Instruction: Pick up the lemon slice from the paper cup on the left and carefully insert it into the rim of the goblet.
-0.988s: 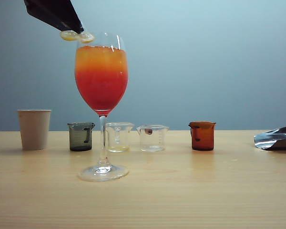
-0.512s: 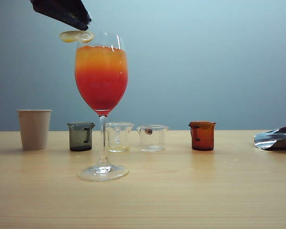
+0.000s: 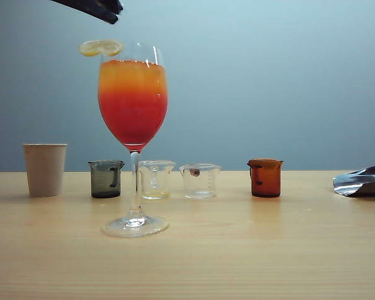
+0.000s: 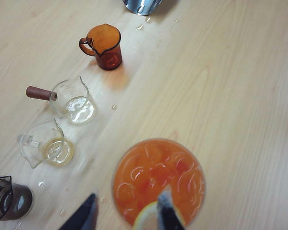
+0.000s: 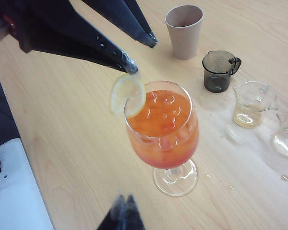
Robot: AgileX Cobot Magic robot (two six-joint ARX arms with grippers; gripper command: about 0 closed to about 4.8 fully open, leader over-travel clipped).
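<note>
Lemon slice [image 3: 100,47] sits on the rim of the goblet [image 3: 133,100], sticking out over the edge. Above it, the left gripper [image 5: 139,53] hangs in the air with its two fingers apart, holding nothing. The right gripper [image 5: 125,213] is away from the glass with its tips together, holding nothing. The paper cup [image 3: 45,169] stands far left on the wooden table [image 3: 250,250], with a grey beaker [image 3: 105,179] next to it. A plain blue-grey wall is behind.

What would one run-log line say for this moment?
lemon slice: on goblet rim | left hand: open, above slice | right hand: shut, away from goblet | paper cup: standing
</note>
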